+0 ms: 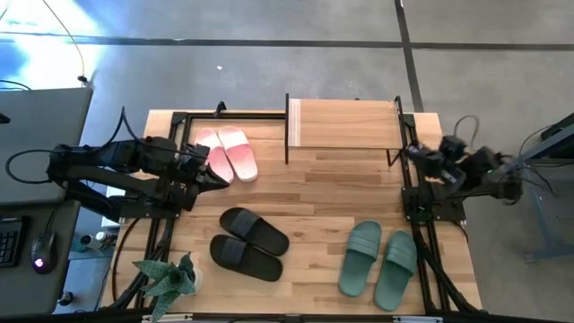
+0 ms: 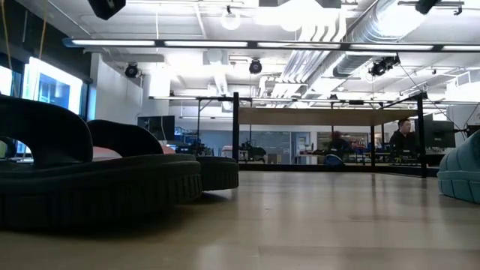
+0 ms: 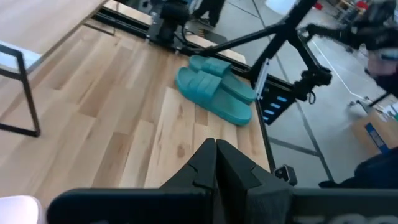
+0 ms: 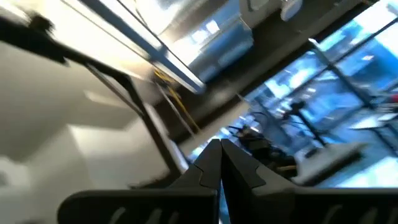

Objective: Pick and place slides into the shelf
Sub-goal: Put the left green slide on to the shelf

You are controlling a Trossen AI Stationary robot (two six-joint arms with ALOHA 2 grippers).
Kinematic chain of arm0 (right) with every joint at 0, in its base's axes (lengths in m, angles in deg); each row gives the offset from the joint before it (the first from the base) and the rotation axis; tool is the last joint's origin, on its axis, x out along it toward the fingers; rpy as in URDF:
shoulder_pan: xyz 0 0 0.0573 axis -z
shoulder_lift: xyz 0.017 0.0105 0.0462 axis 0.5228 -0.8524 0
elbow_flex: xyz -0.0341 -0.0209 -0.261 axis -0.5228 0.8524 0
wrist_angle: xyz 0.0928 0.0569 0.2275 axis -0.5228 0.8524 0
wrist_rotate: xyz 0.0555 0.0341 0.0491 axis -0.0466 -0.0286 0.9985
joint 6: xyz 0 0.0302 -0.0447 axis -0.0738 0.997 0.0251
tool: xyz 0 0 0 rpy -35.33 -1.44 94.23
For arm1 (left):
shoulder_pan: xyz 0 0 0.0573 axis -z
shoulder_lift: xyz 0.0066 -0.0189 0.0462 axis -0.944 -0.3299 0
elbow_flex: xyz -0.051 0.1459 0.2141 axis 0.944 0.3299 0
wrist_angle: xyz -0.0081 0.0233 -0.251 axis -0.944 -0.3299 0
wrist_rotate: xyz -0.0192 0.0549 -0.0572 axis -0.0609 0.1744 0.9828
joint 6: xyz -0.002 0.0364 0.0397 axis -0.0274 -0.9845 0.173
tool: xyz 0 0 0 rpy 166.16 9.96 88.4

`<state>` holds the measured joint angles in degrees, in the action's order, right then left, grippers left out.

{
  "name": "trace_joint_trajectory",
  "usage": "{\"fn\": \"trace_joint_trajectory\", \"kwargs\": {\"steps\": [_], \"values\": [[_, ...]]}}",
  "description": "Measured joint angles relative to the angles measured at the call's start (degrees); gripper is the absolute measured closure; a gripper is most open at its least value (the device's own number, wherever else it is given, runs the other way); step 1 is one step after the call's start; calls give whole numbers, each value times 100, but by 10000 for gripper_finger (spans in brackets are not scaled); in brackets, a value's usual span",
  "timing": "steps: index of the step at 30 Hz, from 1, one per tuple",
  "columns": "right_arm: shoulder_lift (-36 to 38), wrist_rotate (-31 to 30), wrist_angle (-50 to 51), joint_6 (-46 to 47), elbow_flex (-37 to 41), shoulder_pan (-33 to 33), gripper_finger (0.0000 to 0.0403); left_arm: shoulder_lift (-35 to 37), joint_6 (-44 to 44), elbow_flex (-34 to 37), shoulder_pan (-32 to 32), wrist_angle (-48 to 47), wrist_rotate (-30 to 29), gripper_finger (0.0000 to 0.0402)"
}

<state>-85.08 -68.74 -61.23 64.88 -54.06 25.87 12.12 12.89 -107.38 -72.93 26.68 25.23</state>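
Three pairs of slides lie sole-down on the wooden table: pink-and-white [image 1: 229, 154] at the far left, black [image 1: 251, 242] at the near middle, sage green [image 1: 378, 260] at the near right. The shelf [image 1: 343, 126] stands at the far middle on thin black uprights, with nothing on its top board. My left gripper [image 1: 224, 179] hovers shut just beside the pink pair, pointing toward the table's right; its wrist view shows the shut fingertips [image 3: 216, 149] and the green slides [image 3: 214, 87] beyond. My right gripper [image 1: 408, 151] is shut near the shelf's right end, tipped upward toward the ceiling [image 4: 219, 149].
A small potted plant [image 1: 169, 278] stands at the near left corner. Black frame rails run along both table sides [image 1: 421, 224]. A desk with a mouse [image 1: 38, 262] lies left of the table. Bare wood lies between shelf and slides [image 1: 332, 188]. People sit far behind [image 2: 403, 139].
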Motion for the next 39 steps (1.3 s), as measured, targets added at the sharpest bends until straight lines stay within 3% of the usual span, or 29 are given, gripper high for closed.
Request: {"fn": "trace_joint_trajectory", "kwargs": {"steps": [9, 18, 23, 25, 33, 39], "values": [[-2112, -245, 3473, -730, -3389, 0, 402, -7, -4, 0, -2, 65, 25, 401], [-4726, -114, 7433, -247, -6527, 0, 402, -9, -1, 0, -2, 31, 23, 401], [-5993, 18, 9790, 132, -7779, -1, 402, -9, 0, 0, -2, 31, 23, 401], [-6385, 62, 10421, 311, -8035, -60, 402, -9, 1, 0, -2, 30, 23, 401], [-7246, 317, 10355, 503, -7917, -840, 394, -9, 1, 0, -2, 20, 23, 401], [-7625, 372, 10369, 1139, -7388, -1562, 329, -9, 3, 0, -2, 17, 21, 401]]}}
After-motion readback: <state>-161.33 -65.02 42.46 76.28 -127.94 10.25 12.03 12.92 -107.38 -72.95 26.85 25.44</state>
